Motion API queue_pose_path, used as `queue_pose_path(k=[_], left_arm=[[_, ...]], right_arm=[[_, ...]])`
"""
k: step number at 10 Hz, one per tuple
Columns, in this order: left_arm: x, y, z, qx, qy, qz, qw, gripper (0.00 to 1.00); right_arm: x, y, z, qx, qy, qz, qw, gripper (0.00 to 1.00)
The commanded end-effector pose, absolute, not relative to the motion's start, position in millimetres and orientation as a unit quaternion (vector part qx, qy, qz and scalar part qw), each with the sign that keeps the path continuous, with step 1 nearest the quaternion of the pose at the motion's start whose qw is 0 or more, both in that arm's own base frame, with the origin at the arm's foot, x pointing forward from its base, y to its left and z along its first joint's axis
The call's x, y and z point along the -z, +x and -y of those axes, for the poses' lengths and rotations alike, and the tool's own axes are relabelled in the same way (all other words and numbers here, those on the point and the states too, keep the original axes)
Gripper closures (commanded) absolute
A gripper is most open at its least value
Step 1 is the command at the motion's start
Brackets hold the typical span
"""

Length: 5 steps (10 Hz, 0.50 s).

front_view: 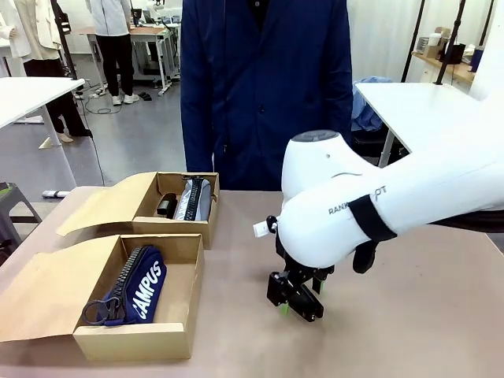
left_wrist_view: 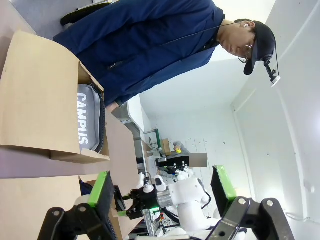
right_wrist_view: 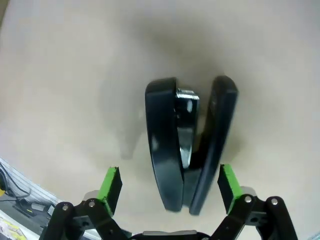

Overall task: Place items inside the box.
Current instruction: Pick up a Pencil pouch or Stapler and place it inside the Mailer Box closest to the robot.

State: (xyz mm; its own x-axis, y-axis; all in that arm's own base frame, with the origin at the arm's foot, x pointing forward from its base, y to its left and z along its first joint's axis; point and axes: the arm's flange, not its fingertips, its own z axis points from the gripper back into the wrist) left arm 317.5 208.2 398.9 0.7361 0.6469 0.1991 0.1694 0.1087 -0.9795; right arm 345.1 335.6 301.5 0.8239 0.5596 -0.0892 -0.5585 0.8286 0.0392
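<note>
Right gripper (front_view: pixel 301 303): jaws spread wide, nothing pinched; hangs low over the table's near-middle, pointing down. Wrist view puts the black stapler (right_wrist_view: pixel 187 145) between its green pads (right_wrist_view: pixel 111 184), lying on its side on bare tabletop, hinge end toward the gripper, jaw end away. Pads clear of it on both sides, so this reads as a line-up for a grasp, not a grip.
Why that pose: pads flank the stapler's two long faces, likely so a squeeze presses body and base together.
Left gripper (left_wrist_view: pixel 162 192): fingers spread, empty; held off to the side, looking across at the boxes.
Far box (front_view: pixel 177 206): toward the table's far-left edge, flaps open; grey CAMPUS pouch (front_view: pixel 193 199) inside with a small dark item beside it, too small to name.
Near box (front_view: pixel 146 303): near-left corner, flap folded out flat; navy CAMPUS pouch (front_view: pixel 138 287) lies lengthwise inside.
Person (front_view: pixel 264 87): stands at the far edge behind the boxes, one hand showing at the table's edge by the far box.
Progress guess: pouches already boxed, stapler not yet.
Risk: stapler on its side could slip or spring apart under a squeeze.
</note>
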Motion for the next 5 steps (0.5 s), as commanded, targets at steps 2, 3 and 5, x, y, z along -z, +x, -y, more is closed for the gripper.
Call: queue_pose_path(k=[2,3,5], left_arm=[[-399.6,313.9,-207.3,-0.168,-0.644,0.32,0.674,0.0],[-399.6,313.9,-207.3,-0.168,-0.644,0.32,0.674,0.0],[-399.6,313.9,-207.3,-0.168,-0.644,0.32,0.674,0.0]], right_arm=[[-290.8,349.3,-346.1,-0.284,-0.002,-0.027,0.958,0.0],[-294.6,348.4,-345.4,-0.282,-0.004,-0.016,0.959,0.0],[-297.2,347.9,-344.8,-0.28,-0.005,-0.015,0.96,0.0]])
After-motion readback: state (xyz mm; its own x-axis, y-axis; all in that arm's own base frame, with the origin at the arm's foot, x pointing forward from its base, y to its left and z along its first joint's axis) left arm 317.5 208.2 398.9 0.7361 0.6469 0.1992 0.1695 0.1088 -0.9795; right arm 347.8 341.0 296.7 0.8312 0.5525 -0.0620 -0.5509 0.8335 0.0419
